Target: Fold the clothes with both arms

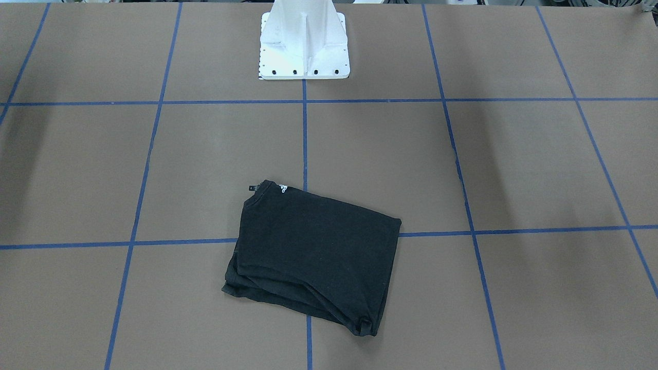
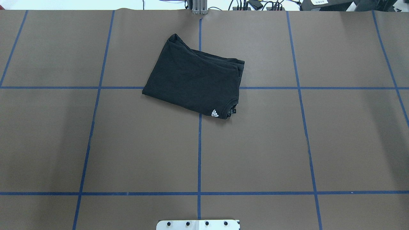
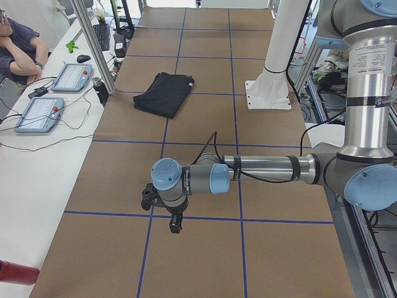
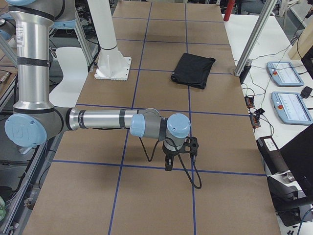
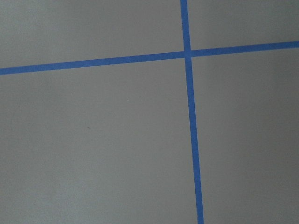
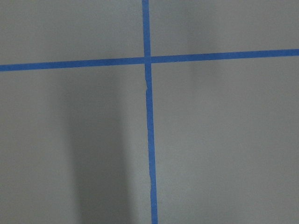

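The folded black T-shirt [image 2: 195, 80] lies mid-surface [image 2: 127, 143] toward the edge opposite the robot. The left hand [image 3: 175, 223] and right hand [image 4: 168, 164] hang over opposite ends. Whether their fingers are spread or pressed together, I cannot tell.

Brown table [image 2: 143, 143], white mount [image 1: 303, 51], seated person [image 3: 18, 46]

1 shirt [image 1: 313, 257] (well apart from both grippers' fingers). 2 arms: left arm [image 3: 267, 169], right arm [image 4: 102, 119]. 2 grippers: left gripper [image 3: 175, 226], right gripper [image 4: 168, 165]. 1 white mount [image 1: 304, 46]. 2 tablets [image 3: 73, 77] [image 3: 40, 113], 1 mouse [image 3: 83, 58], 1 person [image 3: 18, 53]. Below the fingers, 1 tape crossing [image 5: 187, 52] in each wrist view, so 2 [image 6: 146, 59].
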### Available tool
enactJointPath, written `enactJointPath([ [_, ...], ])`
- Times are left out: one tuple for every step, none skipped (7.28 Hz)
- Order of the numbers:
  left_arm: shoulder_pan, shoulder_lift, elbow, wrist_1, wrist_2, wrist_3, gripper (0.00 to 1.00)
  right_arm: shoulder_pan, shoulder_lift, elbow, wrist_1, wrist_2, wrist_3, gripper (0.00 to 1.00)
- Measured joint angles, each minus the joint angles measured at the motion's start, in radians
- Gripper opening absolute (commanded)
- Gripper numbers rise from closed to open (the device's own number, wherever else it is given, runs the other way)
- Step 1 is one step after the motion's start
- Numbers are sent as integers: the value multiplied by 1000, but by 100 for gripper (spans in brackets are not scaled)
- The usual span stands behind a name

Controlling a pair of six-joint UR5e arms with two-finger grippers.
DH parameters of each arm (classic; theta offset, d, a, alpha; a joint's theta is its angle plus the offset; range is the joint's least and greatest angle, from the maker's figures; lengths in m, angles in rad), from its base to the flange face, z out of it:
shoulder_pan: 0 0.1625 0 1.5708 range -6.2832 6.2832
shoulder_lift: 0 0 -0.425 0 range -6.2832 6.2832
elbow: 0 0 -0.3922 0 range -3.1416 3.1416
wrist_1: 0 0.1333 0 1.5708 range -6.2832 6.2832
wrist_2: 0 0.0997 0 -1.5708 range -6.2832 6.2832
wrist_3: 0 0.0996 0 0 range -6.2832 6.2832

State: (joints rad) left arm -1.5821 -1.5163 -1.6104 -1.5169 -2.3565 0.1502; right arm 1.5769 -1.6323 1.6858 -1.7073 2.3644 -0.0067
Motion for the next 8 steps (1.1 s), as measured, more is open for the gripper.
enactJointPath([
  [0, 0, 1, 0, -1, -1, 100, 0, 0, -2, 0, -1, 0, 100],
  [0, 0, 1, 2, -3, -5, 100, 0, 0, -2, -1, -1, 0, 100],
  [1, 0, 2, 4, -5, -9, 100, 0, -1, -3, -1, -2, 1, 100],
  [1, -1, 3, 6, -6, -12, 100, 0, -3, -3, -1, -2, 1, 100],
  [1, -1, 4, 8, -12, -27, 100, 0, -4, -3, -2, -2, 1, 100],
  [1, -1, 3, 7, -22, -52, 100, 0, -4, -3, -2, -2, 1, 100],
  [1, -1, 2, 6, -29, -71, 100, 1, -4, -3, -2, -3, 1, 100],
  [1, -1, 2, 5, -32, -80, 100, 1, -4, -4, -2, -5, 1, 100],
])
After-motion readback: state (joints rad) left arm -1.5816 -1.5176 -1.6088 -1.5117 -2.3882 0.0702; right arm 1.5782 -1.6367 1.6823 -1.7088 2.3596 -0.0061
